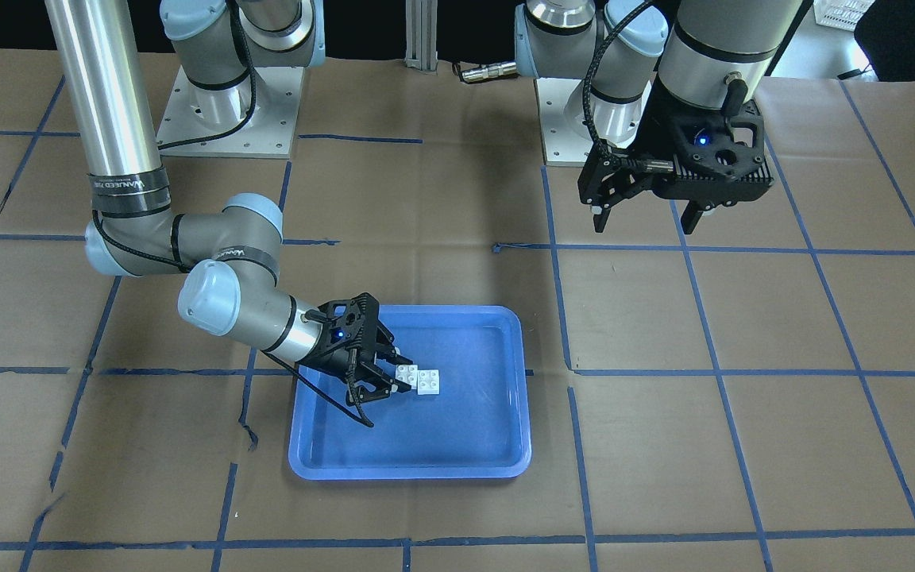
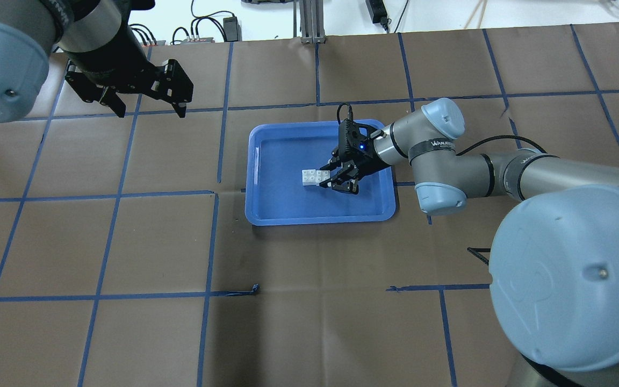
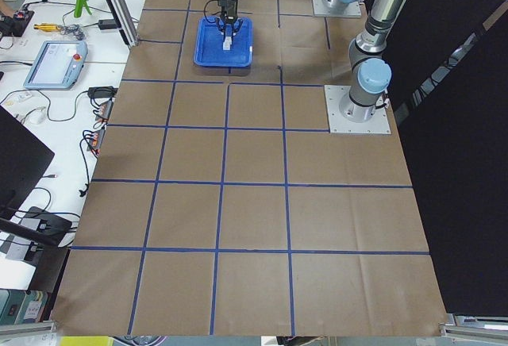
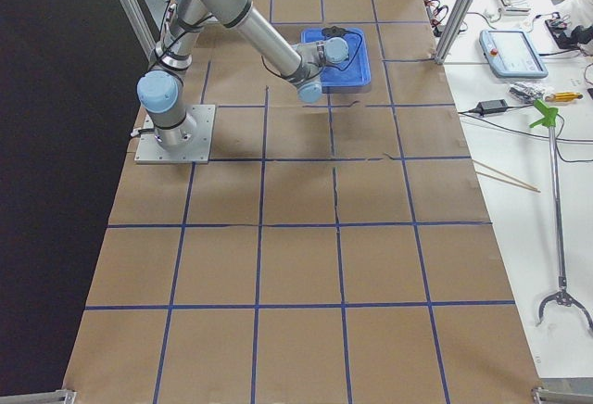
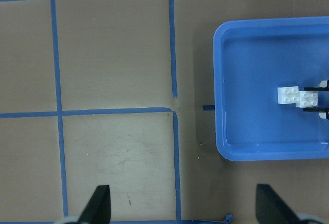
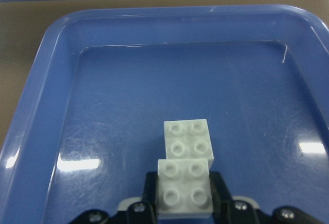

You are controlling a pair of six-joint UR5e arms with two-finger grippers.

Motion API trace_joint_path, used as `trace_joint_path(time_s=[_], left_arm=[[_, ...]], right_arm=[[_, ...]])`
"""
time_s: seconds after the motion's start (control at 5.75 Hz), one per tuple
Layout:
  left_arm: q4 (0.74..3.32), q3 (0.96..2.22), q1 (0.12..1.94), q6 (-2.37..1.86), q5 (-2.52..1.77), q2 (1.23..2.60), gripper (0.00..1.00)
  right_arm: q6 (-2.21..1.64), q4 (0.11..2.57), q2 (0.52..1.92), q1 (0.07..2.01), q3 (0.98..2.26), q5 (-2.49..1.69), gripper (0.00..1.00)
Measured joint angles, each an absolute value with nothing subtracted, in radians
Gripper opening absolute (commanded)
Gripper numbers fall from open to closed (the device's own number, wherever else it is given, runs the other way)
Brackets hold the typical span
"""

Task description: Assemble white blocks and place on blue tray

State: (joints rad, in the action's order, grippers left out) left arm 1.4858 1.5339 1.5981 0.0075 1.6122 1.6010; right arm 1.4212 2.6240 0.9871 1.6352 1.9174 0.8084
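Observation:
Two white blocks (image 6: 187,139) are side by side inside the blue tray (image 6: 103,106). My right gripper (image 6: 184,196) is shut on the near block, with a finger on each side. The pair is at or just above the tray floor, near the middle. The blocks (image 2: 309,176) and right gripper (image 2: 324,176) also show in the overhead view, and the blocks (image 1: 428,382) in the front view. My left gripper (image 1: 645,226) is open and empty, high above the table, well away from the tray (image 1: 410,473). Its wrist view shows the blocks (image 5: 288,95).
The table is covered in brown paper with a blue tape grid. The arm bases (image 1: 227,119) stand at the robot's side of the table. Side benches with tools and a teach pendant (image 3: 51,60) lie beyond the table edge.

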Motion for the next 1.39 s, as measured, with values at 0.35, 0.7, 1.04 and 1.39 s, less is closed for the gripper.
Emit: trace_joint_path(time_s=[0.35, 0.7, 1.04, 1.39], left_arm=[[1.484, 1.534, 1.597, 0.005, 1.612, 1.601, 0.99], [1.483, 1.534, 1.596, 0.005, 1.609, 1.601, 0.99], [1.482, 1.534, 1.594, 0.005, 1.608, 1.602, 0.99], [1.482, 1.534, 1.594, 0.003, 1.607, 1.601, 0.99]], right_arm=[[1.414, 2.628, 0.983, 1.635, 1.914, 0.808, 0.37], [1.403, 2.654, 0.965, 1.635, 1.908, 0.808, 0.37], [1.389, 2.663, 0.962, 1.635, 1.907, 0.808, 0.37], [1.383, 2.662, 0.963, 1.635, 1.911, 0.808, 0.37]])
